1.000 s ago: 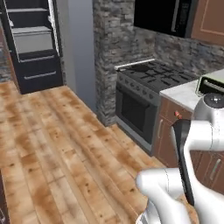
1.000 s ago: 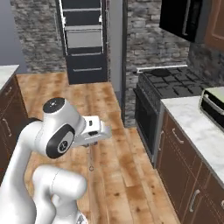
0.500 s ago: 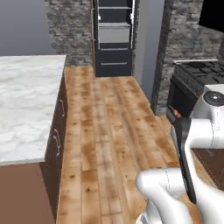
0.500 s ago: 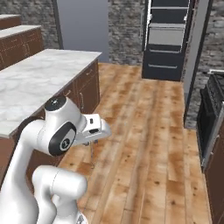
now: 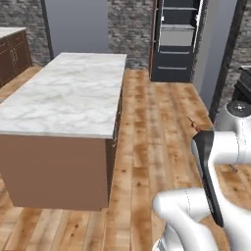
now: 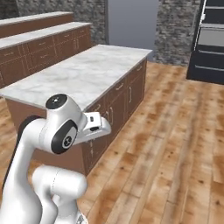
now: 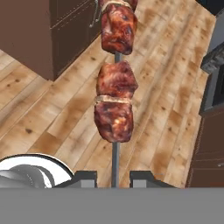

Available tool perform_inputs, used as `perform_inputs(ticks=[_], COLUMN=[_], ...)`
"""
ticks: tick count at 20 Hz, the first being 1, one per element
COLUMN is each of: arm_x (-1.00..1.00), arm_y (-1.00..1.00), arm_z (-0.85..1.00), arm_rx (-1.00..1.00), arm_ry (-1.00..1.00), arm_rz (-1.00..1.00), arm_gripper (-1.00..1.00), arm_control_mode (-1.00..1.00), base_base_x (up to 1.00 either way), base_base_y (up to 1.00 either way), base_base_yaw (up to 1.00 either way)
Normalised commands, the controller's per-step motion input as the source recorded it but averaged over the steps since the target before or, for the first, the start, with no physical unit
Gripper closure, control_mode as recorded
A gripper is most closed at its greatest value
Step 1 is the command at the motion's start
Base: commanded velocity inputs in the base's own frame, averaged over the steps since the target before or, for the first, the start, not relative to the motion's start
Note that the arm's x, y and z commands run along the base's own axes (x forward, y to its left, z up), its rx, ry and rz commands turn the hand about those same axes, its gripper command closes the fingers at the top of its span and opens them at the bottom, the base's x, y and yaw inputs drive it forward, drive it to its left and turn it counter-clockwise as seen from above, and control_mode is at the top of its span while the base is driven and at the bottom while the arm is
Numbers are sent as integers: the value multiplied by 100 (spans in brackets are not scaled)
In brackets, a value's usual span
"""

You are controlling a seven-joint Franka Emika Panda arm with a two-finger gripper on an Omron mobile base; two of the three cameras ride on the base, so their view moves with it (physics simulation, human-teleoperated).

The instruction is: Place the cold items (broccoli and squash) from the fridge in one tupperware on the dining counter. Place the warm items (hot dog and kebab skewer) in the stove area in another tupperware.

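The hand view shows the gripper (image 7: 114,177) clamped on the skewer (image 7: 114,94); the base views add a marble counter (image 5: 68,93) alongside.

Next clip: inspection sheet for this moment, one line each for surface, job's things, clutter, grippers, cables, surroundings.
Surface: marble-topped island; nothing seen on the part in view.
Job's things: kebab skewer, at least four browned meat chunks on a metal stick, over the wood floor.
Clutter: nothing seen.
Grippers: gripper shut on the skewer's stick, fingers on either side of it.
Cables: nothing seen.
Surroundings: tall black cabinet with pale shelves, grey stone wall, brown cabinets.
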Motion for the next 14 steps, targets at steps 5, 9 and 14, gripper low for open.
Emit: perform_inputs(ticks=[5,9,14], arm_x=[0,0,0], arm_y=[0,0,0], arm_z=[0,0,0], arm_rx=[0,0,0], arm_ry=[0,0,0], arm_rz=[0,0,0], arm_gripper=[100,100,100], arm_control_mode=[100,100,100], base_base_x=[-13,-5,0], base_base_y=[100,100,100], base_base_yaw=[10,6,1])
